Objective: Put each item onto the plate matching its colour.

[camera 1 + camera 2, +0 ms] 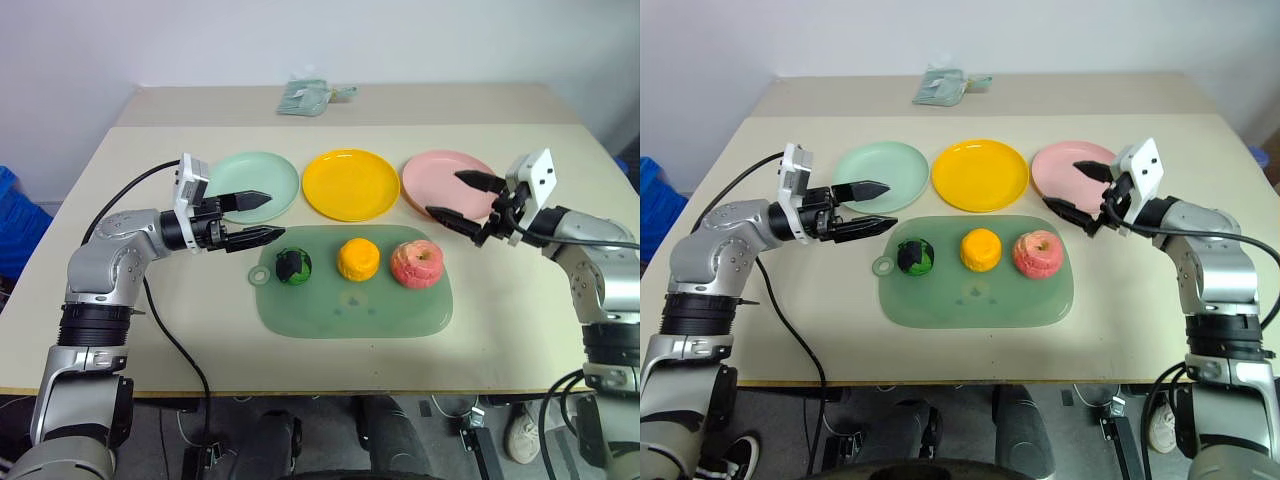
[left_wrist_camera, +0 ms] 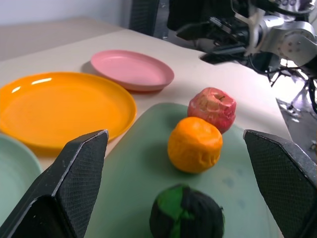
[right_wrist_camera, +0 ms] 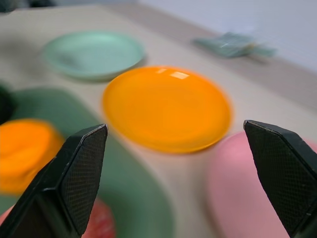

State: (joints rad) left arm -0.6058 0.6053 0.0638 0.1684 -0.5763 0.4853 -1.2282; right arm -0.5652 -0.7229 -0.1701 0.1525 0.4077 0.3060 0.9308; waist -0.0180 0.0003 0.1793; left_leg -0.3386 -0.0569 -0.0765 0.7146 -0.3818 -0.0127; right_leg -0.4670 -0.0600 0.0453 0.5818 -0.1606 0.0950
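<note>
Left tool [image 1: 258, 217]: hovered empty with jaws wide apart, level over the near rim of the green plate, pointed right at the ball; likely poised for a first pick.
Right tool [image 1: 462, 200]: likewise spread and empty, above the near edge of the pink plate, aimed left toward the yellow plate.
Ball [image 1: 293, 266]: sat at the mat's left end, just near of its matching plate.
Orange [image 1: 357, 259]: rested mid-mat, directly near of the yellow plate.
Apple [image 1: 416, 264]: stood at the mat's right end, stem dimple up.
Mat [image 1: 350, 315]: held all three items in a row, each lined up with its own colour, probably as a start layout.
Green plate [image 1: 275, 175]: bare.
Yellow plate [image 1: 350, 184]: bare.
Pink plate [image 1: 435, 172]: bare.
Cloth [image 1: 308, 95]: lay at the table's [image 1: 160, 300] far edge, well apart.
Progress: nothing sorted yet.
</note>
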